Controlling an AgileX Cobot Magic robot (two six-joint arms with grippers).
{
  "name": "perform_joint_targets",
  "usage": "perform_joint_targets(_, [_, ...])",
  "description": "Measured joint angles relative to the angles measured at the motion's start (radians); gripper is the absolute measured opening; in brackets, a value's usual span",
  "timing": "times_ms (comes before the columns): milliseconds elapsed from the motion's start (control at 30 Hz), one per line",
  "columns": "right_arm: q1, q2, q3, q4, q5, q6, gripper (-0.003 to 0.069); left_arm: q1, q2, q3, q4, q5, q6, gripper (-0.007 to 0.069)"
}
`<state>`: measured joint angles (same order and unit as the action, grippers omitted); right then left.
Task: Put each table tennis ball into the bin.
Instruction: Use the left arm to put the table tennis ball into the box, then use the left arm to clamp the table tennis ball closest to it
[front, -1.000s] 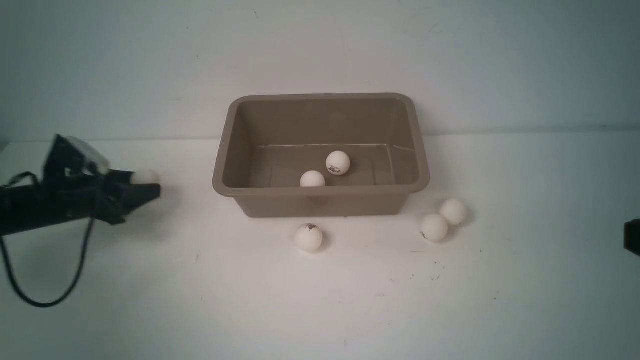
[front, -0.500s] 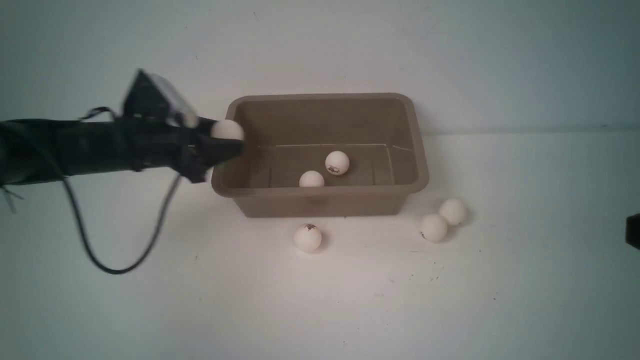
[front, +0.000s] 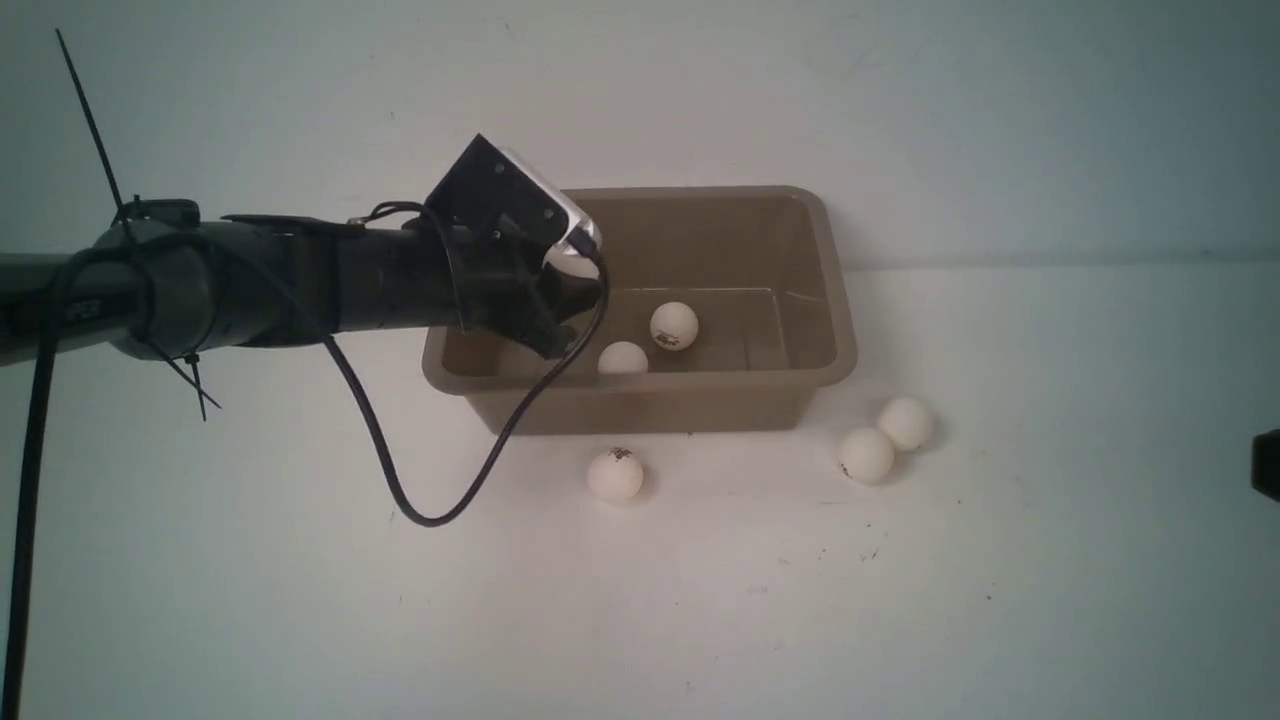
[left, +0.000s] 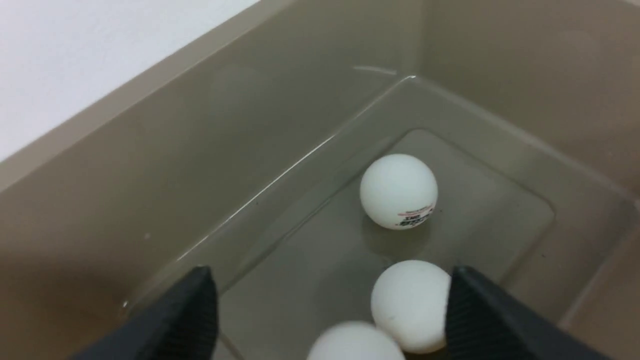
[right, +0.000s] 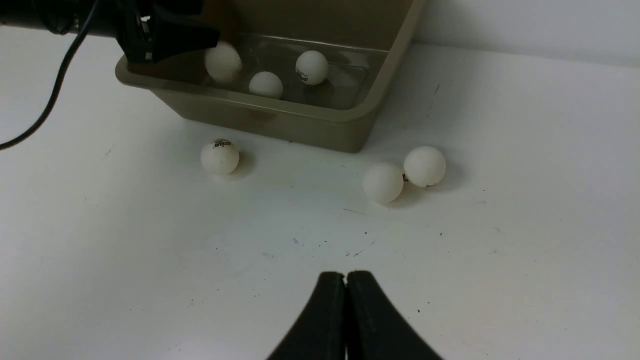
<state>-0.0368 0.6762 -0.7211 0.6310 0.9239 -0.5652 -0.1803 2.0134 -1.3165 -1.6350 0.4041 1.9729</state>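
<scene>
Three balls in or over the bin, three left on the table

The left gripper (left: 330, 300) is spread wide inside the bin (front: 660, 383). A blurred ball (right: 223, 61) is seen just by its fingers, apparently being let go; whether a finger is still touched cannot be told. The right gripper (right: 346, 280) is pressed together over the table (right: 310, 310), with nothing held.

Near the released ball, a marked ball (front: 674, 326) and a plain ball (front: 623, 358) lie in the bin. A bounce could be caused by a drop onto them; the rim could be knocked if the arm were withdrawn too low. Outside, a single ball (front: 615, 475) lies before the bin, and a close pair (right: 404, 177) could be scattered by a careless grasp.
</scene>
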Motion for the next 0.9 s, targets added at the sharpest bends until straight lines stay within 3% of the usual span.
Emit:
perform_joint_targets(233, [0.000,0.000,0.000,0.002,0.000,0.000,-0.0010,0.000,-0.021,0.000,0.022,-0.022,-0.025,0.0582])
perform_joint_targets(433, [0.000,0.000,0.000,0.001,0.000,0.000,-0.0010,0.000,-0.156,0.017,0.117,-0.016,-0.221,0.0496])
perform_joint_targets(600, [0.000,0.000,0.000,0.001,-0.001,0.000,-0.0010,0.000,-0.320,0.070,0.288,0.037,-0.448,0.0353])
perform_joint_targets(767, [0.000,0.000,0.000,0.001,-0.006,-0.001,-0.0010,-0.001,-0.566,0.227,0.618,0.214,-0.750,0.0048])
perform_joint_targets(900, [0.000,0.000,0.000,0.001,-0.009,-0.003,-0.0010,-0.001,-0.657,0.334,0.692,0.245,-0.846,0.0008])
